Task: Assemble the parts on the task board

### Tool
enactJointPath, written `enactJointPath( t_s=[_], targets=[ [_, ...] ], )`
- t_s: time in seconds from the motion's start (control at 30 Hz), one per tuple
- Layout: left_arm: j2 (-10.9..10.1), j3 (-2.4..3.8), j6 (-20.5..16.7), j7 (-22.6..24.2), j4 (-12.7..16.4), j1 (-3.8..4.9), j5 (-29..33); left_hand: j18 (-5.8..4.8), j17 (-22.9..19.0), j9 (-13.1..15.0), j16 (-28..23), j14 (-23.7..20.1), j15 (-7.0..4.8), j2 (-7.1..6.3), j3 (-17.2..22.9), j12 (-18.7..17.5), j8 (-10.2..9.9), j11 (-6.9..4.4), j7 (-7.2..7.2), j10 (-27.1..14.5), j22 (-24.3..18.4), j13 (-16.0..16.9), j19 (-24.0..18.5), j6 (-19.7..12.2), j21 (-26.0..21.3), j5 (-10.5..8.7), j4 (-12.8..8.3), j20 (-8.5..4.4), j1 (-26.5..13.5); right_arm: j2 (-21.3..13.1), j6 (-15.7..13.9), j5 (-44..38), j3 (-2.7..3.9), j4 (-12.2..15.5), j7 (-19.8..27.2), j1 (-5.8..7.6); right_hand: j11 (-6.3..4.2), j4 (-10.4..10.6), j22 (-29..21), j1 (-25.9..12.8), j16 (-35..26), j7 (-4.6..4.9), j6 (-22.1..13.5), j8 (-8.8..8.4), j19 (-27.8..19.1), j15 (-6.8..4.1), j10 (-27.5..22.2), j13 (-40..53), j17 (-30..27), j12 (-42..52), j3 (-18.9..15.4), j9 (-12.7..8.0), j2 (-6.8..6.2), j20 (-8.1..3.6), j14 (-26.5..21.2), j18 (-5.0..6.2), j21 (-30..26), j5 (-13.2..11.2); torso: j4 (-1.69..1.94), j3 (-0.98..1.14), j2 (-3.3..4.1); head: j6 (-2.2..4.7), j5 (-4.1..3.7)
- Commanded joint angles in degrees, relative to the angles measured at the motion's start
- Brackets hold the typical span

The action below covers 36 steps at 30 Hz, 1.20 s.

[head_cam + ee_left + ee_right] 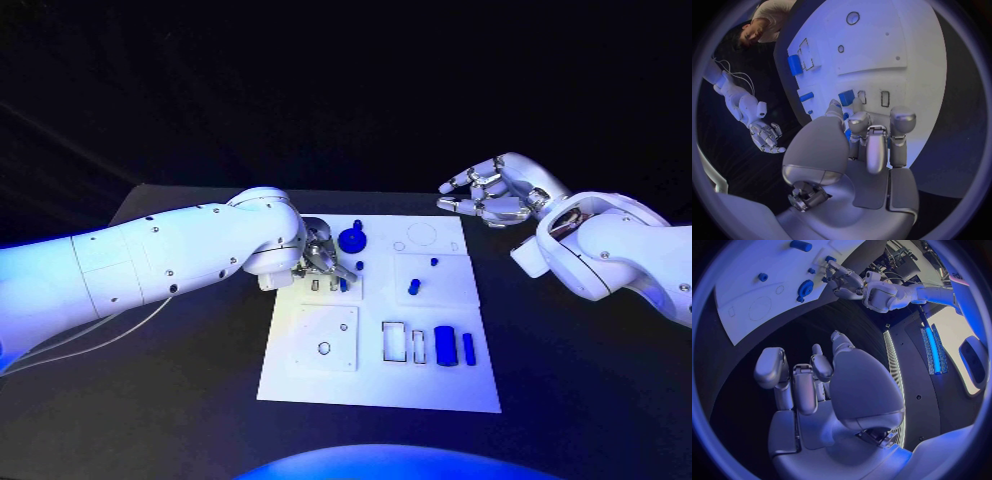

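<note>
Left silver many-fingered hand (pixel 323 266) above white rectangular task board (pixel 433 392) near its left edge, fingers curled around small blue part (pixel 846 134), apparently to seat it in slot there; firmness of hold cannot be told. Round blue disc part (pixel 352 241) just beyond, toward far edge. Blue cylinder part (pixel 444 345) and slim blue bar part (pixel 469 348) wait near right edge. Right silver hand (pixel 490 192) hovers off far right corner, fingers loosely closed, holding nothing, likely kept clear.

White task board (pixel 378 385), blue parts (pixel 444 345), black table (pixel 173 400), silver hands
</note>
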Motion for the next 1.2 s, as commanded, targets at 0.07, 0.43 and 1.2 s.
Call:
enactJointPath(
  t_s=[0.07,0.43,1.2],
  targets=[
    [0.28,-0.03,1.48,-0.06,-0.22,0.04,0.25,-0.60,9.37,0.11,-0.22,3.94,-0.17,0.03,0.26,0.21,0.33,0.12,-0.06,-0.43,0.10,0.15,-0.49,-0.49,0.38,-0.01,-0.15,0.10,0.77,0.02,0.02,-0.41,0.02,0.09,0.10,0.01,-0.12,-0.20,-0.05,-0.55,-0.38,-0.04,-0.28,0.33,-0.27,-0.39,0.15,-0.05,2.07,-0.26,-0.31,-0.02,0.24,-0.20,2.78,1.01,-0.34,0.33,0.00,0.00,0.03,-0.10,-0.05],
    [0.48,-0.08,1.97,0.00,-0.41,0.03,0.25,-0.64,9.42,0.47,-0.18,3.96,-0.19,0.26,0.59,0.33,0.43,0.10,-0.10,-0.36,0.39,0.30,-0.47,-0.53,0.58,0.00,-0.21,0.13,1.48,0.02,0.06,-0.41,0.02,0.12,0.10,0.01,-0.12,-0.20,-0.05,-0.54,-0.38,-0.04,-0.28,0.33,-0.27,-0.39,0.15,-0.05,2.08,-0.26,-0.30,-0.03,0.25,-0.20,2.78,1.01,-0.35,0.34,0.01,0.01,0.04,-0.27,-0.14],
    [0.27,-0.08,1.76,0.62,-0.25,0.03,3.46,-0.73,9.60,3.08,-0.09,4.02,-0.74,0.80,18.69,-1.10,-0.88,-0.50,-0.53,-0.52,1.62,-0.01,-0.94,-2.00,1.63,0.39,-2.83,-0.31,15.36,0.09,-0.10,-0.85,0.02,0.06,0.24,0.01,-0.12,-0.25,-0.15,-0.52,-0.42,-0.05,-0.30,0.39,-0.31,-0.40,0.10,-0.13,2.03,-0.32,-0.30,-0.03,0.26,-0.21,2.78,1.04,-0.51,0.53,0.02,0.03,0.04,-0.44,-0.21]
  ],
)
